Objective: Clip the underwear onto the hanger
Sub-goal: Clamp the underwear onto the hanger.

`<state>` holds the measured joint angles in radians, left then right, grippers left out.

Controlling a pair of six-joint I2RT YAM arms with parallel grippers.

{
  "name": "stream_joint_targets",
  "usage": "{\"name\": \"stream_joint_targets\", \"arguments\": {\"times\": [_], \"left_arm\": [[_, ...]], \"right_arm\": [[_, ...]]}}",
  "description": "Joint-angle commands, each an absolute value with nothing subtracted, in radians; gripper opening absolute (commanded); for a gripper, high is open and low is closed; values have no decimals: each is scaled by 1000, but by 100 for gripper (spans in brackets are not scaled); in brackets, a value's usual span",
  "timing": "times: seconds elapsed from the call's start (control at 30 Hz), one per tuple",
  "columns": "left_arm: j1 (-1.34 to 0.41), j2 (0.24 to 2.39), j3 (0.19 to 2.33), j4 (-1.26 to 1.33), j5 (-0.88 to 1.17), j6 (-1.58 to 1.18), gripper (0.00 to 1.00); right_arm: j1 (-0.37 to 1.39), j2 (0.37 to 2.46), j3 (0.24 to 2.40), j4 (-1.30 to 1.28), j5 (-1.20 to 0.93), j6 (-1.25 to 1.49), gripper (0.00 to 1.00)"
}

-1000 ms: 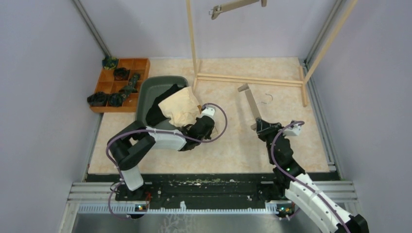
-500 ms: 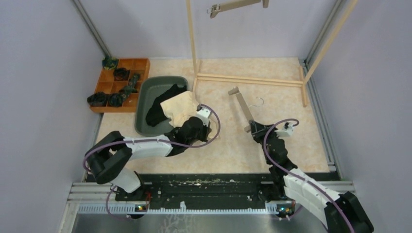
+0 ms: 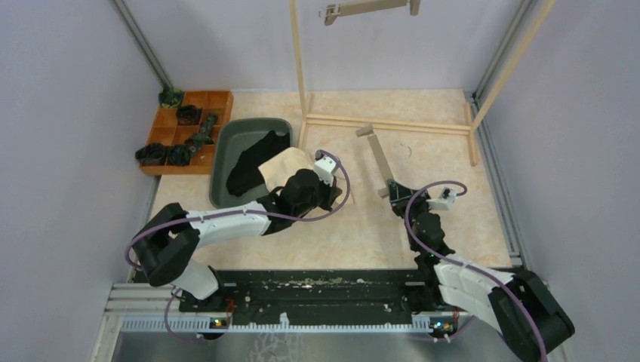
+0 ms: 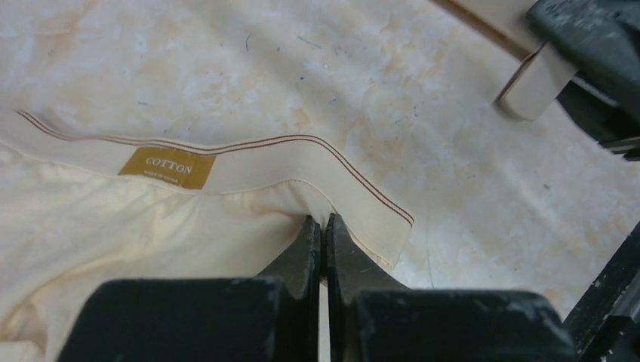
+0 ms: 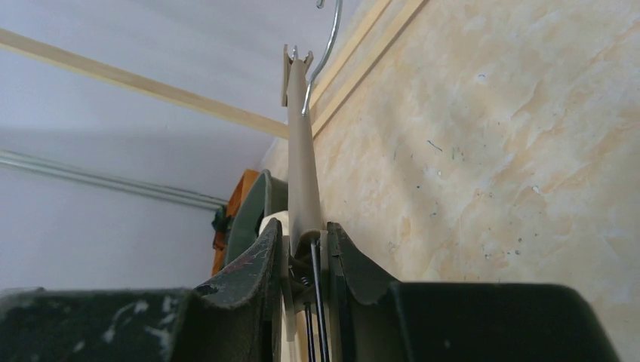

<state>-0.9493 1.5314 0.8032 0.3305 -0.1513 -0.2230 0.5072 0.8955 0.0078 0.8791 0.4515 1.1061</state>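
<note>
The cream underwear (image 3: 281, 169) hangs out of the green bin (image 3: 226, 192) onto the table, and its striped waistband with a gold COTTON label (image 4: 167, 164) shows in the left wrist view. My left gripper (image 3: 326, 183) (image 4: 322, 226) is shut on the waistband near its corner. The black underwear (image 3: 253, 166) lies in the bin. My right gripper (image 3: 394, 194) (image 5: 304, 245) is shut on the near clip of the beige hanger (image 3: 377, 157) (image 5: 304, 166), which points away with its wire hook (image 5: 326, 45) sticking out from the middle of its side.
A wooden rack (image 3: 389, 123) stands at the back with a second hanger (image 3: 366, 9) hanging on it. An orange tray (image 3: 185, 130) of dark items sits at the left by the bin.
My left gripper has carried the cream waistband right, toward the hanger. My right gripper has moved slightly left with the hanger.
</note>
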Motion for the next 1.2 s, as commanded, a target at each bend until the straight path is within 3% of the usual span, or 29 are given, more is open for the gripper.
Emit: {"name": "stream_joint_targets", "arguments": {"times": [0.0,1.17], "left_arm": [[-954,1517,875,345,-126,-203,0],[-937,1506,916,469,-52,-277,0]], "right_arm": [[502,953,59,1033,473,1139,0],[502,1408,124,1570,394,1310,0]]}}
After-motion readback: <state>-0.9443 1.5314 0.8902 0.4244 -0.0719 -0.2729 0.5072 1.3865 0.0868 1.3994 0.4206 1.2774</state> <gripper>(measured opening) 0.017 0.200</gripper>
